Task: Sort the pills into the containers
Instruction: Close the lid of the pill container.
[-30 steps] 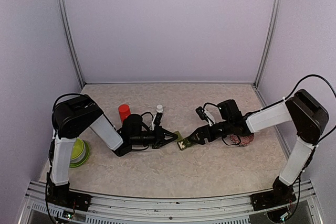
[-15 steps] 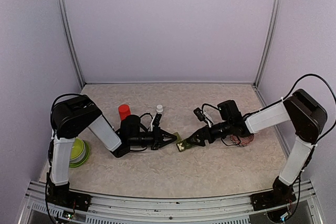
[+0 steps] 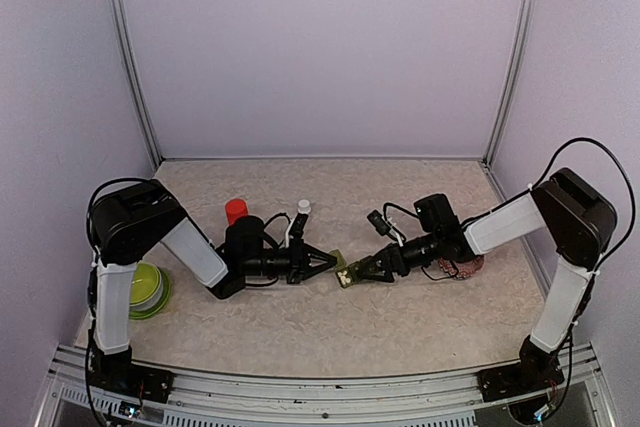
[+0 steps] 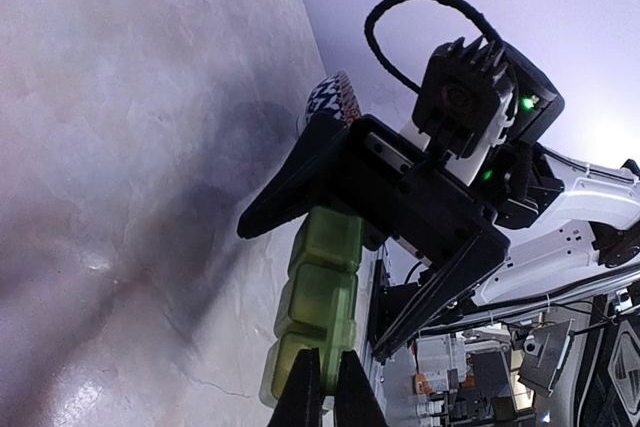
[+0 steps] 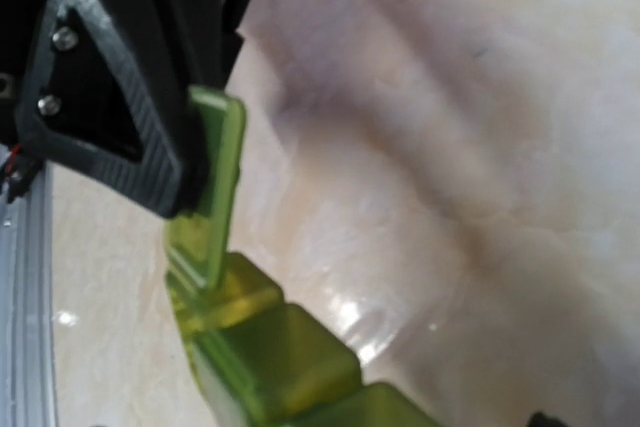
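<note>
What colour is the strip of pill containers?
Translucent green; the containers show best in the right wrist view.

The containers (image 3: 347, 273), a translucent green 3-compartment strip, are held above the table (image 3: 400, 327), 1 end lid (image 5: 215, 187) raised.

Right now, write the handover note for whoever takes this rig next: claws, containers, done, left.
Left claw: shut, holding the raised end lid, tip at the near end of the containers.
Right claw: open, around their far end, fingers clear of the raised end lid.
Done: one end lid up.
Left: no pills in view; all the sorting, as far as shows.
</note>
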You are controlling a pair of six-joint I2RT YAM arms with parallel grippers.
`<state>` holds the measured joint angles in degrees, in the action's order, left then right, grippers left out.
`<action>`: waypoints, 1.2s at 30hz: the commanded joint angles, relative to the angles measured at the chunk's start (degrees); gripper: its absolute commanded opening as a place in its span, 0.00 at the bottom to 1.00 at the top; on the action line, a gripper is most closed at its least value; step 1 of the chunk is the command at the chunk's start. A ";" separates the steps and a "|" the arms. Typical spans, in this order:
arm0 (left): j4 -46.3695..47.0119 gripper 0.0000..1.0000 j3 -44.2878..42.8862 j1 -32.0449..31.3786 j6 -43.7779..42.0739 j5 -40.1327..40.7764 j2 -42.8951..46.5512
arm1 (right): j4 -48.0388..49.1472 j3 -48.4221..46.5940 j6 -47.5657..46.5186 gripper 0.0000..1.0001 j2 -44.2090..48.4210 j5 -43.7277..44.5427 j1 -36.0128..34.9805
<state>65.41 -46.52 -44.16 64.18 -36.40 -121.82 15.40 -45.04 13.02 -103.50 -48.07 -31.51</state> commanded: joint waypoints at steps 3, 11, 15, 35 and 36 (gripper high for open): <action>2.43 0.03 0.31 -0.21 0.25 -1.99 2.57 | 3.74 0.40 1.18 0.87 -2.86 -7.82 0.92; 2.22 0.03 -0.12 -0.53 0.46 -2.39 2.12 | 6.52 0.86 3.09 0.82 -2.72 -10.99 1.01; 2.09 0.03 -0.49 -0.74 0.54 -2.44 1.71 | 8.19 1.18 4.62 0.79 -2.95 -13.11 1.01; 1.35 0.03 -1.38 -0.76 0.54 -2.49 1.15 | 12.08 1.27 8.30 0.52 -4.99 -17.04 1.01; 1.32 0.03 -1.36 -0.75 0.52 -2.45 1.15 | 12.02 1.27 8.27 0.51 -5.11 -17.13 1.01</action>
<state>65.56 -46.70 -44.77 64.75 -38.61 -120.68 25.85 -44.18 20.97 -107.57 -63.09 -31.05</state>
